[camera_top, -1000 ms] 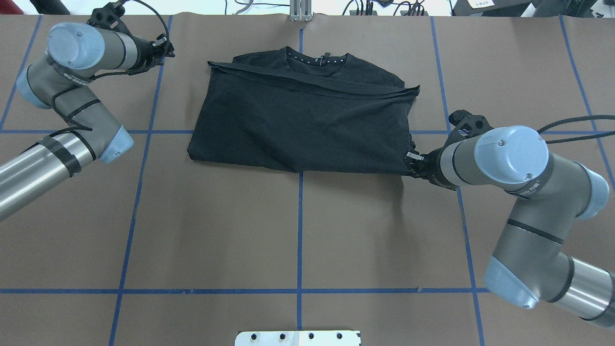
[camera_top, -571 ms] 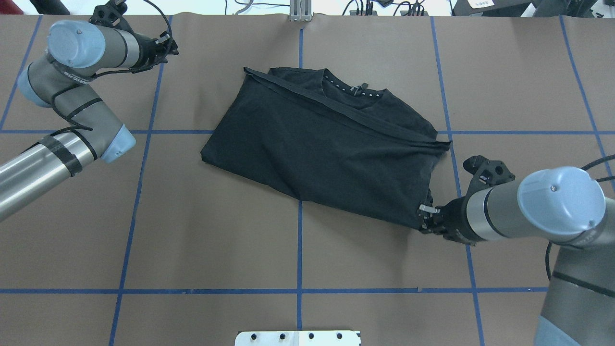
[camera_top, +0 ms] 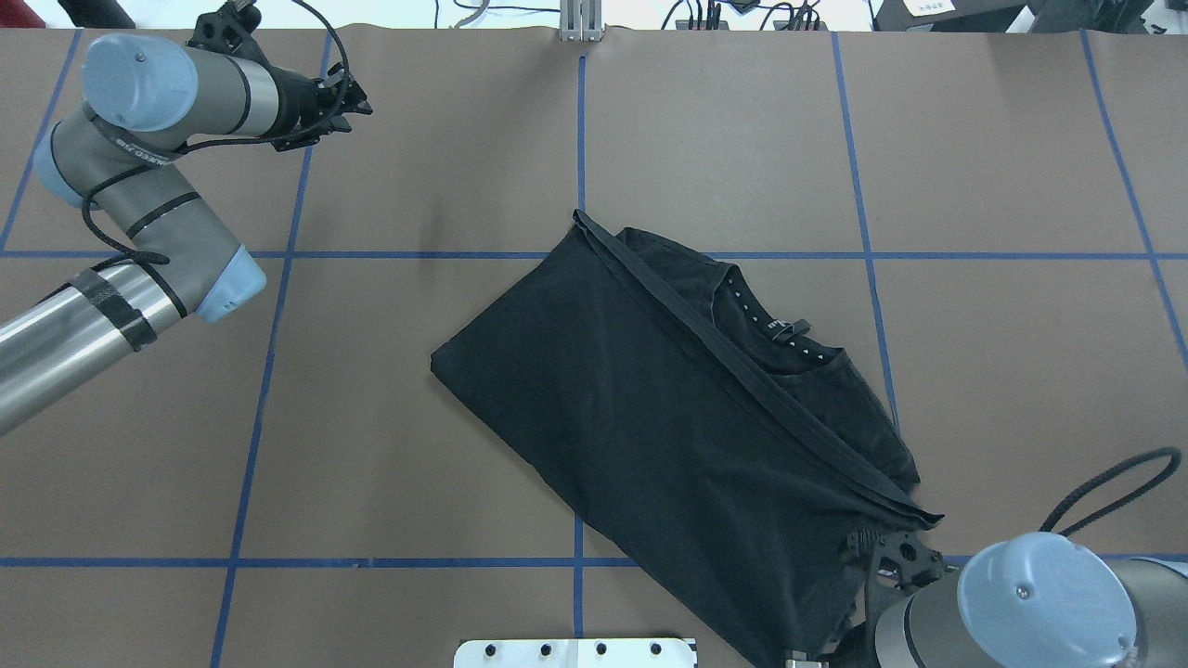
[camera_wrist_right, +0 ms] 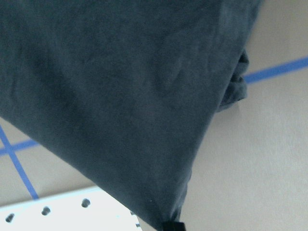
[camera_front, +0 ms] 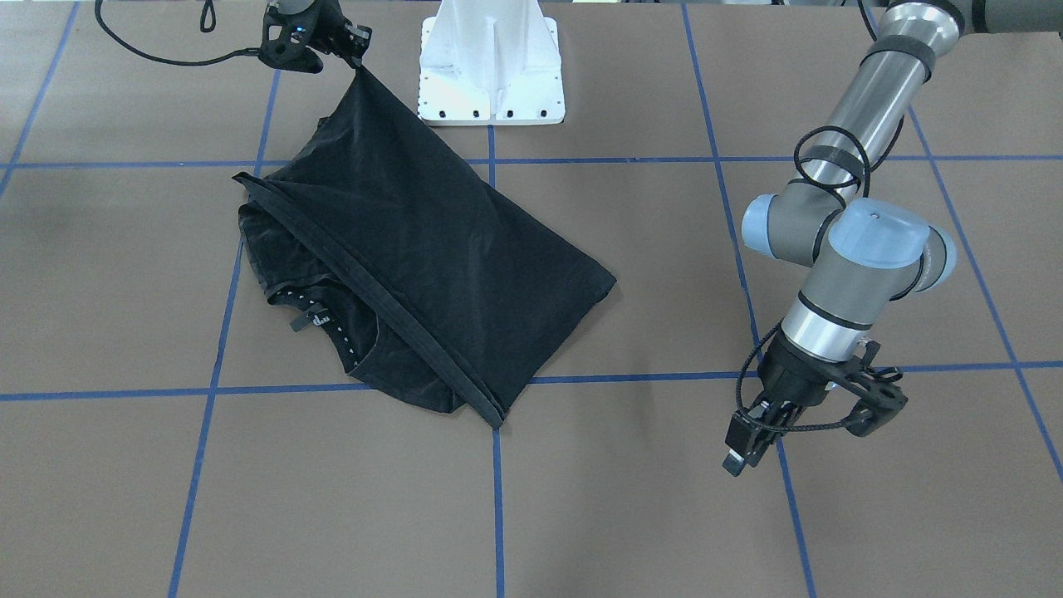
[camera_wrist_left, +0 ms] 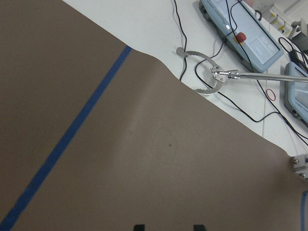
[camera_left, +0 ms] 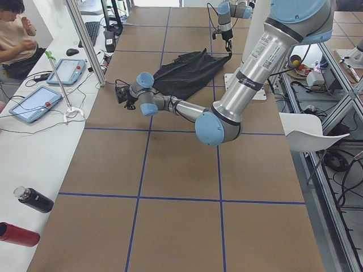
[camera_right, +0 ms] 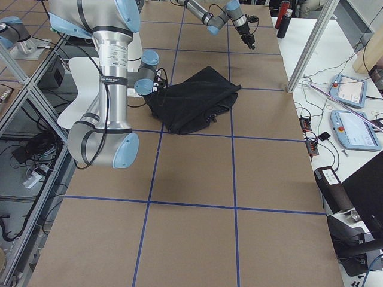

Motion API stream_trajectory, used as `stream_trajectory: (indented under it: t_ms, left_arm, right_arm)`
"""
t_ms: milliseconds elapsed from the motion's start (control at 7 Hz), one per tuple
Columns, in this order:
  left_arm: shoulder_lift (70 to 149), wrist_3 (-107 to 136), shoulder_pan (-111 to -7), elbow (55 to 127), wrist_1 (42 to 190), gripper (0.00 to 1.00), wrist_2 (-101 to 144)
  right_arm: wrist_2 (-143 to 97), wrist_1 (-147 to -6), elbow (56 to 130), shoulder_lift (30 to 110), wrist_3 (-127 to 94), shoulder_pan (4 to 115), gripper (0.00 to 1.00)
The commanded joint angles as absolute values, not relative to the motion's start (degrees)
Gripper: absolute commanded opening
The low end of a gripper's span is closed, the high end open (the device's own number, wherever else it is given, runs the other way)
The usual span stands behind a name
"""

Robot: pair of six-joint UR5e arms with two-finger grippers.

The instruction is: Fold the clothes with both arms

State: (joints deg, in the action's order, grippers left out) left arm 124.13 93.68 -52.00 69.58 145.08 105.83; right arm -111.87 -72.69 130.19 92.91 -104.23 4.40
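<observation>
The black T-shirt [camera_top: 687,436] lies folded on the brown table, skewed diagonally, with its collar [camera_top: 780,334] showing on the far right side. My right gripper [camera_top: 803,657] is shut on the shirt's near corner, close to the white pedestal. The front-facing view shows the same right gripper [camera_front: 355,60] pinching a raised point of the T-shirt [camera_front: 415,241]. In the right wrist view the T-shirt [camera_wrist_right: 120,96] fills about half the frame. My left gripper [camera_top: 360,100] hangs open over bare table at the far left, well away from the shirt. Its fingertips [camera_wrist_left: 139,226] stand apart with nothing between them.
The white mounting pedestal [camera_front: 490,66] stands at the robot's side of the table, right by the held corner. Blue tape lines [camera_top: 579,139] grid the brown cover. Beyond the far edge is a white bench with control tablets [camera_wrist_left: 240,33] and cables. A person [camera_left: 14,34] sits there.
My right gripper has dragged the shirt's corner toward the robot's base. The whole shirt slid nearer and to the right, turning diagonal. My left gripper crept slightly right, still open.
</observation>
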Motion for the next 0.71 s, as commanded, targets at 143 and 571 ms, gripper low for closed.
stream_trajectory:
  t_ms: [143, 571]
  left_arm:
    - [116.9, 103.3, -47.8, 84.9, 144.0, 0.49, 111.4]
    - [111.1, 107.9, -36.3, 100.4, 130.1, 0.54, 105.3]
  right_arm:
    - [-111.6, -72.7, 130.8, 94.5, -104.3, 9.4, 1.00]
    - [-112.0, -72.7, 128.3, 86.4, -104.2, 22.1, 1.00]
